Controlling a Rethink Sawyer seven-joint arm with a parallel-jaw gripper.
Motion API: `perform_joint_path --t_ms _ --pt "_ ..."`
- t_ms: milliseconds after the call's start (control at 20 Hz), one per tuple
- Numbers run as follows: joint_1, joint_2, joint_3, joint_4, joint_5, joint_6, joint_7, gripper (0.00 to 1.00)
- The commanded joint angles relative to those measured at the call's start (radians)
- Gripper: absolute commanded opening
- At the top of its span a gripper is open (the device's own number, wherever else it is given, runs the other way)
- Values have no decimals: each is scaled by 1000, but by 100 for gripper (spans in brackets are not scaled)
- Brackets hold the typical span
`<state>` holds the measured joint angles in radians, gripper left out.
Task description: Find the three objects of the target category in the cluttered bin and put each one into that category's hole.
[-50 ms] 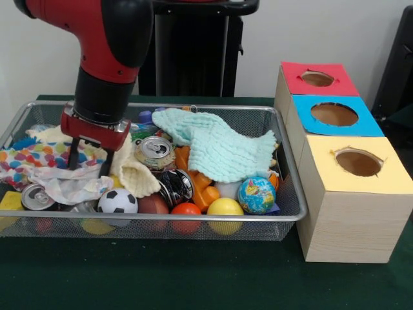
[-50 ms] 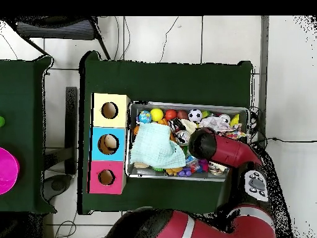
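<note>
A wire bin [image 1: 161, 219] holds mixed clutter. My gripper [image 1: 90, 158] is low in its left part, open, with one finger [image 1: 73, 154] on the polka-dot cloth [image 1: 35, 161] and the other by a pale yellow cloth [image 1: 134, 174]. Nothing is held. Cans lie at the centre [image 1: 155, 153], beside it [image 1: 175, 187] and at the left [image 1: 37, 197]. Along the front sit a soccer ball [image 1: 117, 201], a red ball [image 1: 186, 210], a yellow ball [image 1: 224, 207] and a globe ball [image 1: 256, 195]. A mint cloth [image 1: 216, 145] drapes the right half. In the overhead view the arm [image 2: 210, 147] hides the gripper.
Three wooden boxes stand beside the bin, each with a round hole on top: red [image 1: 317, 79], blue [image 1: 334, 114] and yellow [image 1: 359, 161]. In the overhead view they line the bin's left side [image 2: 109, 144]. Orange toy pieces [image 1: 200, 184] lie under the mint cloth.
</note>
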<state>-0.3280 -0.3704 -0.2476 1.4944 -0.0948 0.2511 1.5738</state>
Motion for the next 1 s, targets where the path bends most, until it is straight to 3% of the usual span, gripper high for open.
perform_joint_path --t_ms 50,500,850,900,1000 --pt "10 144 34 -10 62 -74 261 100" --pt "15 141 32 38 101 -198 260 100" --pt "11 137 41 64 115 -217 258 100" --pt "10 137 43 66 116 -214 253 0" --pt "9 136 45 65 112 -207 245 0"
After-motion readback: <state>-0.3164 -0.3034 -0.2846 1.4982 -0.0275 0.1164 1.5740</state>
